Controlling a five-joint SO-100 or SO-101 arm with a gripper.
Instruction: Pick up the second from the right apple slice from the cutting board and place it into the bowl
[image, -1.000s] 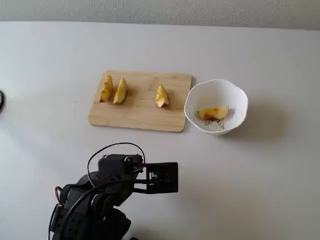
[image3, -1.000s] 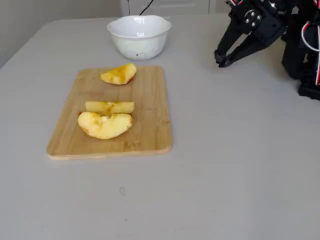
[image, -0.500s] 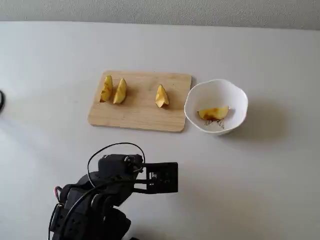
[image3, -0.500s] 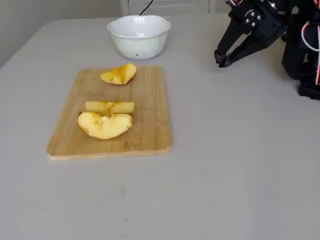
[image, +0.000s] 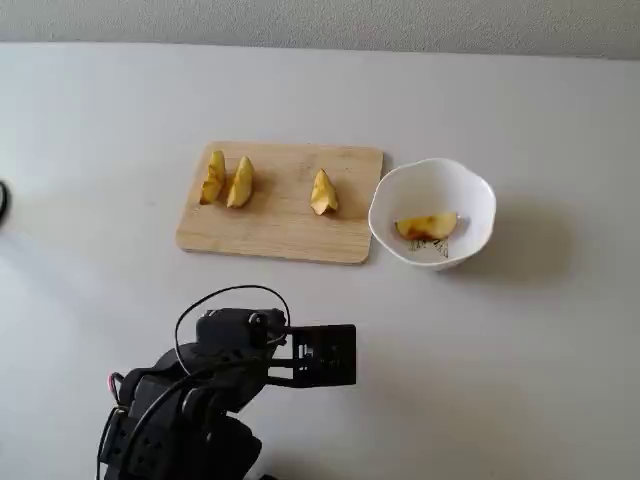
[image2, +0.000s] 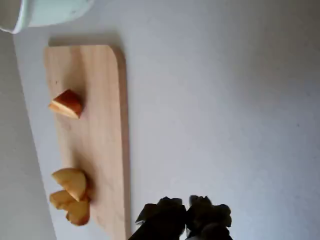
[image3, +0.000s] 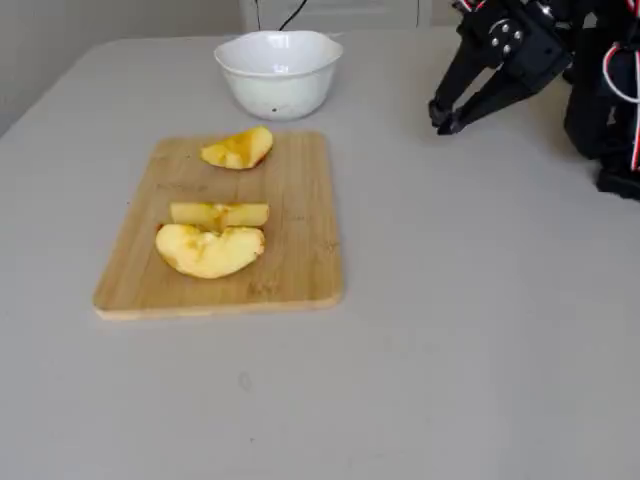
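Looks done — apple slice (image: 427, 226) lying inside the bowl (image: 385, 200), three wedges (image: 240, 182) left on the board (image: 270, 230), end effector (image3: 446, 119) empty, narrowly parted, well clear above the tabletop (image: 520, 350).

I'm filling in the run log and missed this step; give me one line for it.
apple slice: in bowl | cutting board: three wedges left | end effector: empty, off the board, above bare table
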